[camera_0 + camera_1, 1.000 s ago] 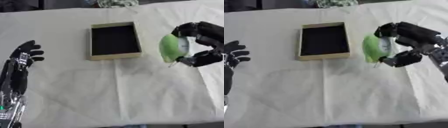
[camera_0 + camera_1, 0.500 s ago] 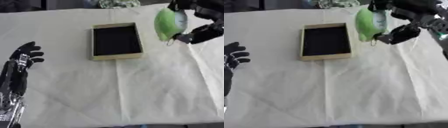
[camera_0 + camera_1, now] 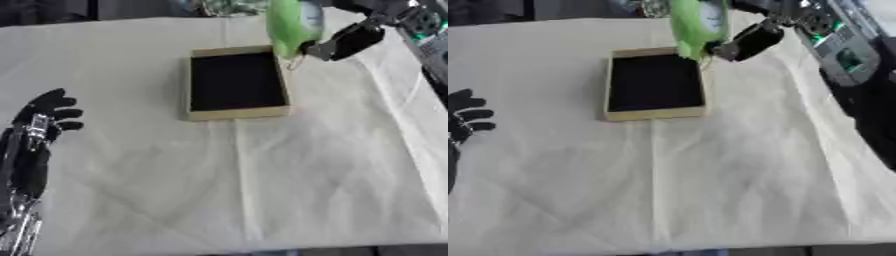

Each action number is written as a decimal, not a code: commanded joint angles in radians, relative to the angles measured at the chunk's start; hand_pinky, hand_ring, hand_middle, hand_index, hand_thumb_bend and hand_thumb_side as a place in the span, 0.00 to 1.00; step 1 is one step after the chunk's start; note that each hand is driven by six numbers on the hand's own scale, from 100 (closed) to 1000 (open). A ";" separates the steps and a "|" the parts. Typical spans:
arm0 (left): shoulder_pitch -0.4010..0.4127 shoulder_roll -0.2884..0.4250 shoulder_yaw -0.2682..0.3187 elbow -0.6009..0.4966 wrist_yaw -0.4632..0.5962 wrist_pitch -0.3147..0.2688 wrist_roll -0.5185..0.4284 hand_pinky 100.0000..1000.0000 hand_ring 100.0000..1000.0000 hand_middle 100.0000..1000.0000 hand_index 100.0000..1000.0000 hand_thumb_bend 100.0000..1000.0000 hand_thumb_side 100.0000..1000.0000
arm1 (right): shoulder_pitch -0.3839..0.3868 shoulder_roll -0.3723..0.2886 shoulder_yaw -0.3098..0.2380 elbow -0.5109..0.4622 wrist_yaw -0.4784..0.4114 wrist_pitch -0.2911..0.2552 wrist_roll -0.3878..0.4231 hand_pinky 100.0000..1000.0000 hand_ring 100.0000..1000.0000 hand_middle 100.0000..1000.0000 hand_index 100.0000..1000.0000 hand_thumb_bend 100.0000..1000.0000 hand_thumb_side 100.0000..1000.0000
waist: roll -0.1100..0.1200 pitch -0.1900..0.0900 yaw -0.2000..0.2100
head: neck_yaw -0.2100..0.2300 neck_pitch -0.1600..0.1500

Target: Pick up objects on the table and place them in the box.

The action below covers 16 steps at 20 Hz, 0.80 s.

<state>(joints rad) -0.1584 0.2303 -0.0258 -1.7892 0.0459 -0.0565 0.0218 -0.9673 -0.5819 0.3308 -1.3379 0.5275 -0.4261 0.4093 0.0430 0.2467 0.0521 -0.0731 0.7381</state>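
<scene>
Resting idle at the near left edge of the cloth-covered table [image 3: 262, 190], the robot's left hand [image 3: 44, 117] keeps its fingers relaxed and spread, holding nothing. Farther back, the shallow box [image 3: 236, 82] with its dark interior sits empty on the white cloth. At the far side, the right hand [image 3: 350, 37] grips a green object [image 3: 287, 25], fingers curled round it, holding it in the air above the box's far right corner. The object hangs over the rim rather than over the middle of the box, so a release from this position may well send it glancing off the wall and out onto the cloth. A small loop dangling beneath it could also snag the edge.
</scene>
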 commanded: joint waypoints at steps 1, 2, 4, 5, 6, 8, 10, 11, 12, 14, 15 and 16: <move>-0.013 0.012 -0.005 -0.018 0.007 -0.001 -0.009 0.63 0.67 0.66 0.82 0.08 0.79 | -0.043 0.043 -0.024 0.066 0.053 -0.015 -0.006 0.79 0.66 0.48 0.54 0.00 0.00 | 0.000 -0.016 0.006 | -0.013 -0.003; -0.014 0.012 -0.006 -0.018 0.008 -0.001 -0.011 0.63 0.67 0.66 0.82 0.08 0.79 | -0.050 0.059 -0.027 0.088 0.072 -0.020 -0.007 0.79 0.67 0.49 0.55 0.00 0.00 | 0.000 -0.016 0.010 | -0.017 -0.003; -0.014 0.011 -0.008 -0.018 0.009 -0.001 -0.014 0.63 0.67 0.66 0.82 0.08 0.79 | -0.062 0.088 -0.034 0.130 0.115 -0.031 -0.009 0.80 0.67 0.49 0.55 0.00 0.00 | 0.001 -0.017 0.017 | -0.024 -0.004; -0.014 0.011 -0.009 -0.017 0.009 -0.001 -0.015 0.63 0.67 0.66 0.82 0.08 0.79 | -0.067 0.103 -0.038 0.151 0.135 -0.035 -0.012 0.80 0.67 0.49 0.55 0.00 0.00 | 0.001 -0.017 0.020 | -0.027 -0.004; -0.014 0.010 -0.010 -0.017 0.010 0.000 -0.016 0.63 0.68 0.66 0.82 0.08 0.79 | -0.071 0.117 -0.043 0.173 0.158 -0.038 -0.014 0.80 0.68 0.50 0.57 0.00 0.00 | 0.001 -0.017 0.023 | -0.029 -0.004; -0.016 0.009 -0.012 -0.017 0.011 0.000 -0.018 0.63 0.68 0.66 0.82 0.08 0.79 | -0.077 0.140 -0.053 0.209 0.200 -0.044 -0.018 0.80 0.68 0.51 0.57 0.00 0.00 | 0.002 -0.018 0.027 | -0.033 -0.004; -0.016 0.008 -0.013 -0.018 0.012 0.000 -0.020 0.63 0.68 0.66 0.82 0.08 0.79 | -0.081 0.165 -0.065 0.248 0.233 -0.047 -0.026 0.80 0.68 0.52 0.58 0.00 0.00 | 0.005 -0.018 0.032 | -0.036 -0.004; -0.017 0.007 -0.014 -0.018 0.012 0.000 -0.021 0.63 0.68 0.66 0.82 0.08 0.79 | -0.083 0.176 -0.071 0.267 0.248 -0.047 -0.032 0.80 0.68 0.52 0.59 0.00 0.00 | 0.006 -0.018 0.034 | -0.038 -0.004; -0.017 0.007 -0.014 -0.018 0.012 0.001 -0.021 0.63 0.68 0.66 0.82 0.08 0.79 | -0.084 0.185 -0.077 0.284 0.262 -0.048 -0.037 0.80 0.68 0.54 0.61 0.00 0.00 | 0.007 -0.019 0.035 | -0.040 -0.004; -0.017 0.006 -0.015 -0.019 0.013 0.001 -0.022 0.63 0.67 0.66 0.82 0.08 0.79 | -0.084 0.200 -0.086 0.312 0.284 -0.048 -0.050 0.80 0.69 0.58 0.66 0.00 0.01 | 0.008 -0.019 0.038 | -0.042 -0.003; -0.017 0.006 -0.015 -0.019 0.013 0.002 -0.022 0.63 0.68 0.66 0.82 0.08 0.79 | -0.084 0.206 -0.090 0.325 0.296 -0.046 -0.057 0.80 0.69 0.59 0.67 0.00 0.01 | 0.009 -0.019 0.038 | -0.042 -0.003; -0.017 0.006 -0.015 -0.019 0.013 0.002 -0.023 0.63 0.68 0.66 0.82 0.08 0.79 | -0.083 0.211 -0.094 0.335 0.308 -0.044 -0.064 0.80 0.70 0.61 0.69 0.00 0.01 | 0.010 -0.019 0.039 | -0.043 -0.003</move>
<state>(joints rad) -0.1654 0.2290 -0.0400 -1.7893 0.0570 -0.0532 0.0018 -1.0253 -0.3677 0.2514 -1.0078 0.8170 -0.4708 0.3561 0.0527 0.2467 0.0889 -0.1135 0.7380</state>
